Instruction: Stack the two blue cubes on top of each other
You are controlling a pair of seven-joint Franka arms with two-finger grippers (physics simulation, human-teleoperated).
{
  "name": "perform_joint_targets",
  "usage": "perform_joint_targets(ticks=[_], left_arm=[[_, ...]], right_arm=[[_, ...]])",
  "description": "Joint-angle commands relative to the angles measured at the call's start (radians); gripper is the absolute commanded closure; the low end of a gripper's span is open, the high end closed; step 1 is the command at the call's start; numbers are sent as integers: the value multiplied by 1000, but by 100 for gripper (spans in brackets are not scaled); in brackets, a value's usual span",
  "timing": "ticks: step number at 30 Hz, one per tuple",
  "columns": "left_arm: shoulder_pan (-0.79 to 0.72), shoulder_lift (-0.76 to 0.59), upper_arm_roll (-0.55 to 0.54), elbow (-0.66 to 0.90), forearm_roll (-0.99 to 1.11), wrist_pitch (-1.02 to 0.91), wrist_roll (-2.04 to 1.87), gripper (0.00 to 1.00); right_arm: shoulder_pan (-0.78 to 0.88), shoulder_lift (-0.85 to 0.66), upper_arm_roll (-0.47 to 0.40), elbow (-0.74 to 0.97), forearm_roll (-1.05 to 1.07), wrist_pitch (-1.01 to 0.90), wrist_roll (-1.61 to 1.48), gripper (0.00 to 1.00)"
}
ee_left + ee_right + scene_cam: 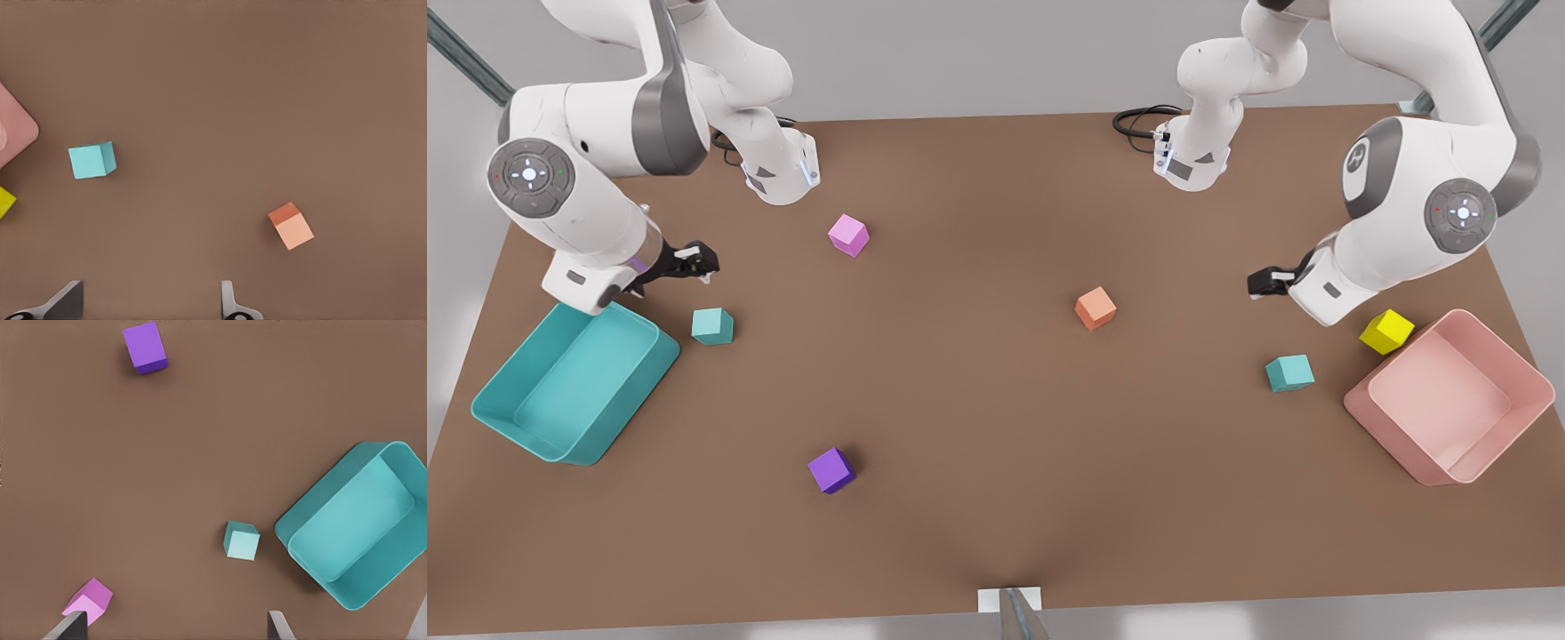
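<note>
currently both arms hover above the brown table (996,427) and neither holds anything. the left gripper (1267,282), on the front view's right, has its fingers spread apart; the left wrist view shows the two fingertips (228,300) well apart with bare table between them. the right gripper (694,260), on the front view's left, is likewise spread, as its fingertips (279,627) show in the right wrist view.

location of the task items: one blue cube (1289,372) rests flat on the table near the left gripper, between the orange cube (1095,308) and the pink bin (1369,404), close to the yellow cube (1386,331). the other blue cube (712,325) rests just beside the teal bin (507,418), near the right gripper. the two are well apart, so stacking has not begun.

handling: both cubes appear rigid, light and matte, with plain flat faces; slip risk is judged low. take hold across two opposite vertical faces, fingers square to those faces and centred on the cube. each cube sits turned relative to the table edges, so the wrist probably needs rotation before descent. the cube beside the teal bin leaves less clearance on the bin side; grasping along the other axis looks safer.
</note>
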Motion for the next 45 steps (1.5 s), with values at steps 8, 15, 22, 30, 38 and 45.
perform_joint_targets(ticks=[8, 15, 22, 30, 38, 45], left_arm=[[2, 13, -1, -4, 0, -33, -54, 0], [0, 13, -1, -4, -2, -79, -57, 0], [2, 13, -1, -1, -4, -89, -59, 0], [0, 13, -1, -1, -4, -91, -59, 0], [5, 22, -1, -4, -4, -114, -59, 0], [6, 22, -1, -4, -4, -119, -60, 0]], right_arm=[[-105, 87, -20, -175, -6, 200, -47, 0], [-210, 58, -26, -447, 31, 408, 114, 0], [-260, 59, -32, -645, 42, 701, 179, 0], [-285, 61, -31, -800, 48, 836, 136, 0], [-318, 62, -35, -872, 39, 957, -284, 0], [-346, 84, -37, -913, 34, 1003, -332, 0]])
